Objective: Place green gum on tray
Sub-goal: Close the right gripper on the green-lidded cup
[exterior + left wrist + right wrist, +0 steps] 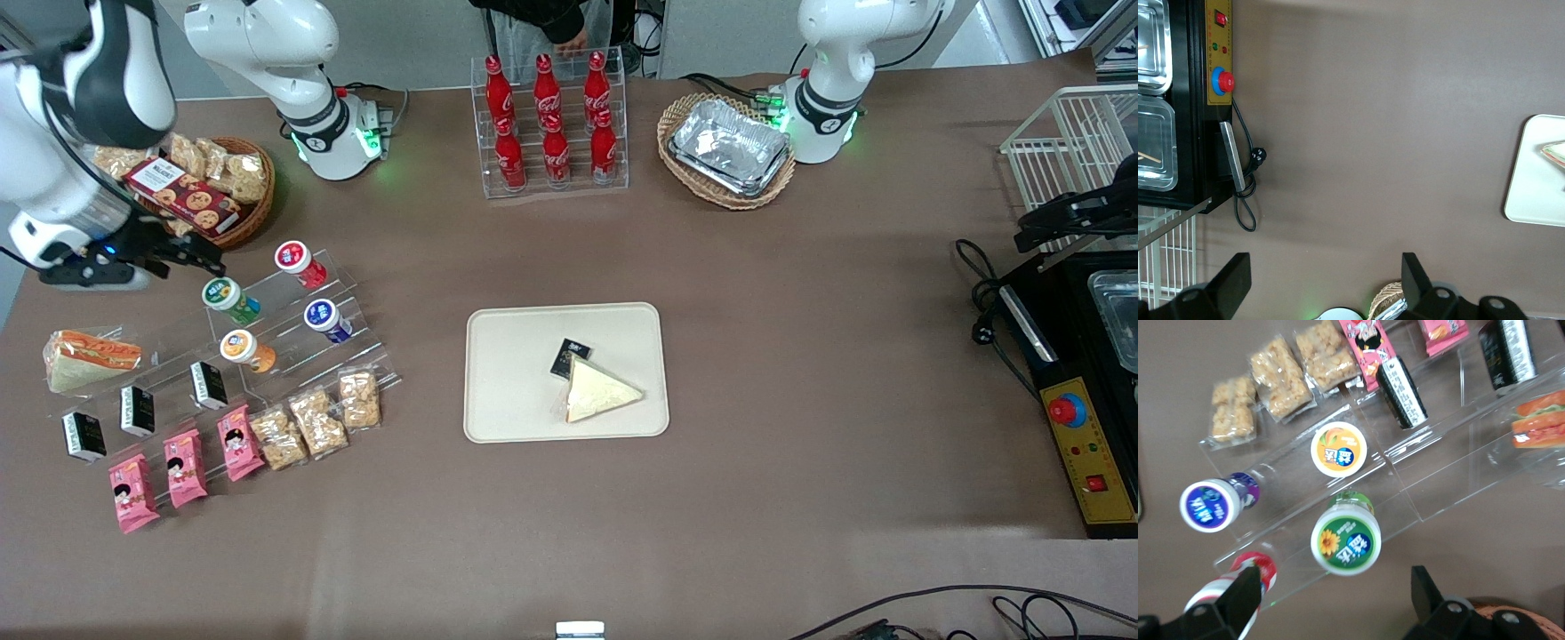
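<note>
Gripper (178,253) of your right arm hangs open above the clear stepped rack (293,329), its fingers (1238,597) spread and holding nothing. You see the green gum (229,299) upright on that rack, just beside the gripper, next to the orange bottle (246,349). Your tray (516,373) lies mid-tabletop, well apart, carrying a sandwich (600,391).
</note>
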